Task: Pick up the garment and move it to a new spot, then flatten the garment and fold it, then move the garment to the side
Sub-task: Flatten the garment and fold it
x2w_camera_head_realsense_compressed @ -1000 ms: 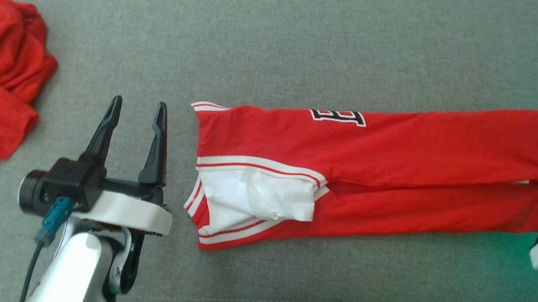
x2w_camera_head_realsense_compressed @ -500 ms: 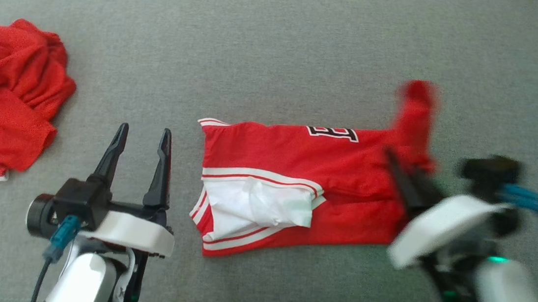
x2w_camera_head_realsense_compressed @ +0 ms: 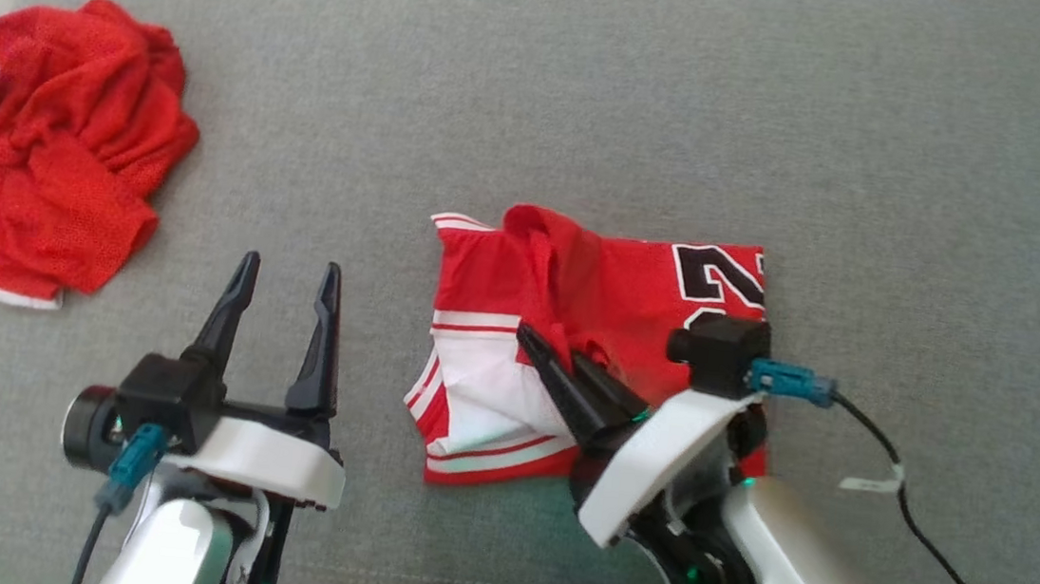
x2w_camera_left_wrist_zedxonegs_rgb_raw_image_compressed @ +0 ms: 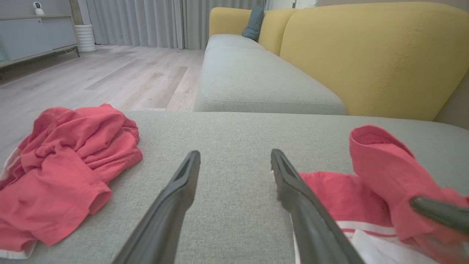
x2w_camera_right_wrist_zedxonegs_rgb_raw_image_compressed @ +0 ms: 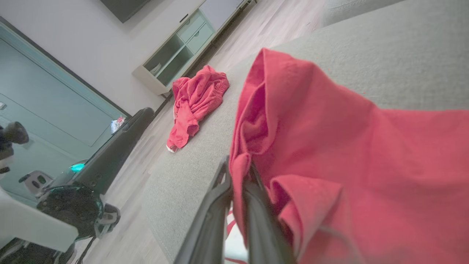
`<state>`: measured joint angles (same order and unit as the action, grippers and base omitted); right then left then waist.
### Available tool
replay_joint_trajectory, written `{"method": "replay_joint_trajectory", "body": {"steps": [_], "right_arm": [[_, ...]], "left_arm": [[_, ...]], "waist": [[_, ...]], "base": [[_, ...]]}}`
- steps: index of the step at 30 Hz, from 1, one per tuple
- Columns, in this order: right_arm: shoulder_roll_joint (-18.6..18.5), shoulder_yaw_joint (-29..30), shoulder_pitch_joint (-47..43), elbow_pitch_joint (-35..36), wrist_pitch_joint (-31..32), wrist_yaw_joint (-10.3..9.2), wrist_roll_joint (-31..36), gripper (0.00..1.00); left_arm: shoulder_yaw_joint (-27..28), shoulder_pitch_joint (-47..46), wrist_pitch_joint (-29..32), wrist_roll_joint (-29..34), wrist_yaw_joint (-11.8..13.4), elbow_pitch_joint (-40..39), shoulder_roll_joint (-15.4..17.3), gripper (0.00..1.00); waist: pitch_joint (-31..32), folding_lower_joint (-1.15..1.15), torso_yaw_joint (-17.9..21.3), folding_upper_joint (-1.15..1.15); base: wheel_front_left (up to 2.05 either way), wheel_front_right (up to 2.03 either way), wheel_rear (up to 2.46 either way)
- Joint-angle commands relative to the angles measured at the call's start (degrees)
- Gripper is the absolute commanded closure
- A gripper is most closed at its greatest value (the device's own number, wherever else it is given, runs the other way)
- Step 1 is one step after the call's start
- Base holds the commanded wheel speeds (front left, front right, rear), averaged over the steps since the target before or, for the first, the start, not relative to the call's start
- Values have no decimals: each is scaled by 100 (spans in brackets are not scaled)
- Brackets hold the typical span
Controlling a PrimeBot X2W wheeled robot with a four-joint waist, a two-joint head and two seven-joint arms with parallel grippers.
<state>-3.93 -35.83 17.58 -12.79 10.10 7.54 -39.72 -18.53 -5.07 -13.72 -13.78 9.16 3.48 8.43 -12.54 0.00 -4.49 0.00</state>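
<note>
The garment (x2w_camera_head_realsense_compressed: 616,282), a red jersey with white trim and black print, lies on the grey sofa cushion (x2w_camera_head_realsense_compressed: 596,99), doubled over on itself. My right gripper (x2w_camera_head_realsense_compressed: 551,345) is shut on a raised fold of its red cloth and holds it above the jersey's left part, over the white trim. In the right wrist view the cloth (x2w_camera_right_wrist_zedxonegs_rgb_raw_image_compressed: 329,146) is pinched between the two fingers of the right gripper (x2w_camera_right_wrist_zedxonegs_rgb_raw_image_compressed: 238,165) and drapes to the right. My left gripper (x2w_camera_head_realsense_compressed: 290,262) stands open and holds nothing, on the cushion left of the jersey. In the left wrist view the left gripper (x2w_camera_left_wrist_zedxonegs_rgb_raw_image_compressed: 234,152) is beside the garment (x2w_camera_left_wrist_zedxonegs_rgb_raw_image_compressed: 381,172).
A second red garment (x2w_camera_head_realsense_compressed: 66,153) lies crumpled at the cushion's far left, near its edge, and the wooden floor shows beyond that corner. A black cable (x2w_camera_head_realsense_compressed: 917,531) trails from the right wrist across the cushion. A yellow backrest (x2w_camera_left_wrist_zedxonegs_rgb_raw_image_compressed: 366,55) rises behind the seat.
My right gripper has swept left, carrying the garment's right end over the rest, so the long strip is now doubled. The head camera has shifted. The left gripper stays open.
</note>
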Motion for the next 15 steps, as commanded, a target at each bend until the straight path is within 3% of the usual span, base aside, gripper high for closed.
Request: {"method": "replay_joint_trajectory", "body": {"steps": [1,6,7,8,15], "right_arm": [[103,-150,221,86,-133,-5,-77,100],[104,-543,559,-495,-455,-5,-381,100],[104,-621,620,-571,-523,-5,-441,46],[104,-700,678,-642,-585,-5,-495,1],[104,-1222,1121,-663,-1298,-5,-732,0]], "left_arm": [[151,-218,-41,-21,34,-164,23,0],[150,-283,-69,-34,27,-113,-1,0],[149,-293,-74,-35,25,-105,-6,0],[148,-304,-78,-36,23,-97,-9,0],[157,-366,-101,-40,8,-37,-12,0]], "waist": [[-49,0,-41,0],[-141,0,-72,0],[-157,0,-74,0],[-171,0,-74,0],[-202,0,-45,0]], "base": [[0,0,0],[0,0,0],[0,0,0],[0,0,0],[0,0,0]]}}
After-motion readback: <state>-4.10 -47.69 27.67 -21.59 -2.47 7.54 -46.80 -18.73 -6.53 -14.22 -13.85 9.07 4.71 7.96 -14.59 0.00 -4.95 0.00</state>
